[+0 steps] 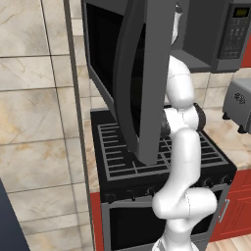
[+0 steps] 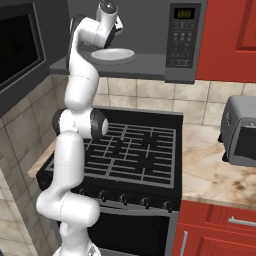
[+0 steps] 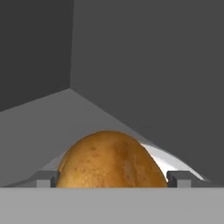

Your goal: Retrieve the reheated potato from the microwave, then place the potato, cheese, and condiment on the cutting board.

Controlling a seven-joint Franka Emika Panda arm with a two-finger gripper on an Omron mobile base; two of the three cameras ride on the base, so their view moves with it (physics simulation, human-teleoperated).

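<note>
Right now we have our white arm reaching up into the large dark grey microwave (image 2: 150, 60), whose dark glass door (image 1: 142, 78) is swung wide open above the black stove (image 2: 135, 155) with its grid of burner grates. From our right base view we see the arm's upper joints bent over a white round plate (image 2: 114, 54) lying on the microwave floor, with the keypad panel (image 2: 181, 35) to the right of the cavity. Our two-finger gripper (image 3: 113, 178) looks straight into the grey interior, and its small dark fingertips (image 3: 178, 178) stand wide apart on either side of the roundish tan-brown potato (image 3: 109, 159). We see the potato sitting between those tips, with the edge of the white plate showing just to its right. The jaws are spread wide; the tips flank the potato closely, but we cannot tell whether either tip touches its skin. The potato is inside the microwave, near a rear corner where two grey walls meet the floor. Off to the right on the marbled beige counter (image 2: 210, 170) we see a smaller grey toaster oven (image 2: 241, 131), standing near the red cabinets (image 2: 225, 35).
</note>
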